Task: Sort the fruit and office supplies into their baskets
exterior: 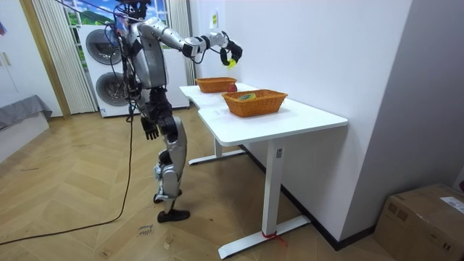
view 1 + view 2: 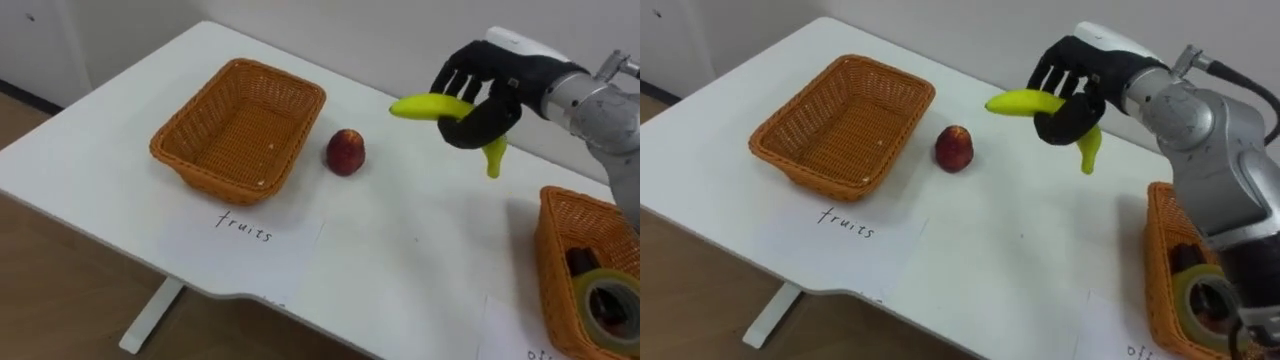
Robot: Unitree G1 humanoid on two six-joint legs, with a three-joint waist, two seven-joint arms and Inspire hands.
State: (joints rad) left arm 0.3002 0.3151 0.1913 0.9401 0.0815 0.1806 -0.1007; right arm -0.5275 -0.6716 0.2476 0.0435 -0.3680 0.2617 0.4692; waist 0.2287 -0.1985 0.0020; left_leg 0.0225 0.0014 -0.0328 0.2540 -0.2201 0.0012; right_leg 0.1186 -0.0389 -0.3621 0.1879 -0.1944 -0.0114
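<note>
a: so where's the banana (image 2: 440,107)?
b: up in the air over the table (image 2: 400,260), with the right hand (image 2: 487,120) curled round its middle and the arm stretched out level.
a: and around it?
b: a red apple (image 2: 346,152) sits just beside the left basket (image 2: 215,178). the left hand (image 1: 150,129) hangs by the hip.

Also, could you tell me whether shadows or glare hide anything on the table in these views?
Left eye view: even light, no glare on the table; the apple and fruit basket cast only faint shadows. Right eye view: the right hand gripping the banana is plainly lit. Room view: the left hand hangs in even light.
</note>
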